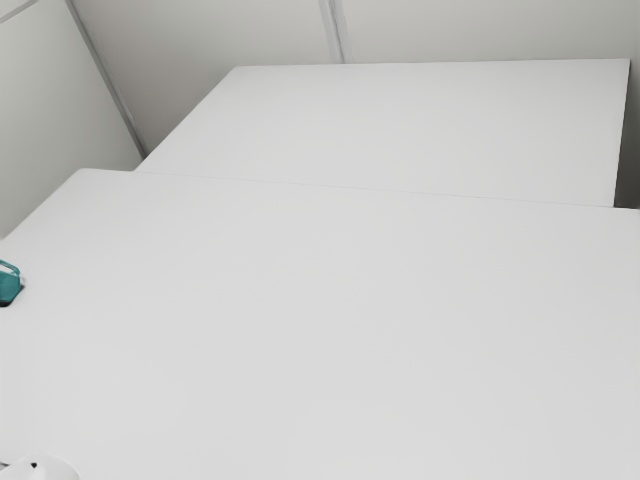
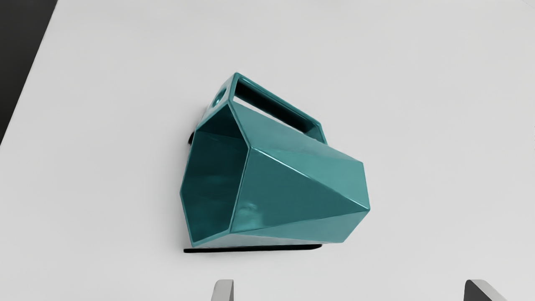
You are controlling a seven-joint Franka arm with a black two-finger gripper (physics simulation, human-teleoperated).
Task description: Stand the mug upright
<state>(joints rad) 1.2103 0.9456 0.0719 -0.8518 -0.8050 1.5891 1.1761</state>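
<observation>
At the exterior view's far left edge, part of the teal mug [image 1: 9,285] shows on the white table [image 1: 340,320]. In the wrist view the faceted mug [image 2: 292,192] lies on its side on the table [image 2: 439,125], its open mouth facing away to one side and its angular handle along another side. The gripper [image 2: 349,290] is open, its two fingertips wide apart with nothing between them. The mug lies just beyond the fingertips, apart from them.
A white rounded object [image 1: 45,470] shows at the exterior view's bottom left corner. Behind the table stands a second white surface [image 1: 400,120], with pale walls around it. A table edge with a dark area past it lies beyond the mug's mouth.
</observation>
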